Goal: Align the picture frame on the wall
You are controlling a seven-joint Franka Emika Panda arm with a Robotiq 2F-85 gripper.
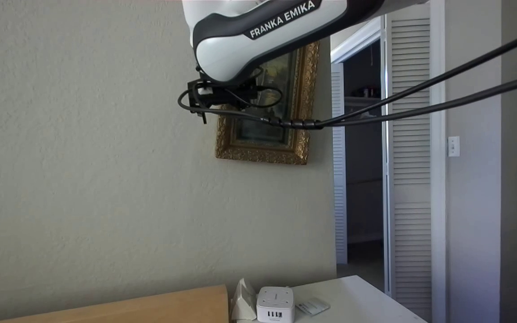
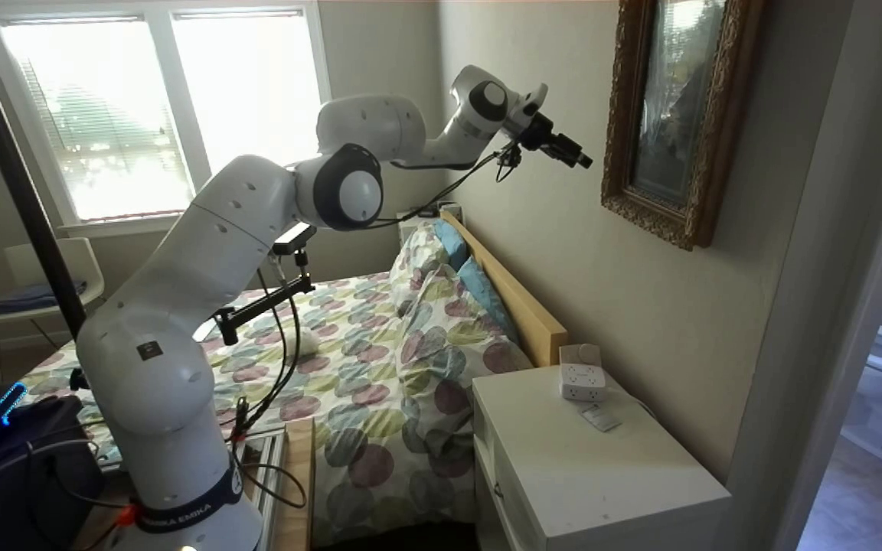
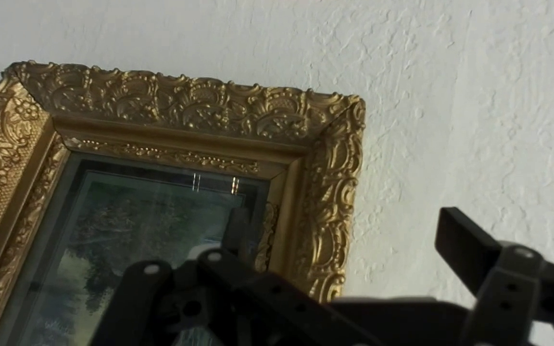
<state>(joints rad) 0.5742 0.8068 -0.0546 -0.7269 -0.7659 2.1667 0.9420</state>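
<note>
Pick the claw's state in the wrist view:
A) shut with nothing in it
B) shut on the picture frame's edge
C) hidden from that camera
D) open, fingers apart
D: in the wrist view the claw has its fingers well apart, with part of the picture frame and bare wall showing through the gap.
</note>
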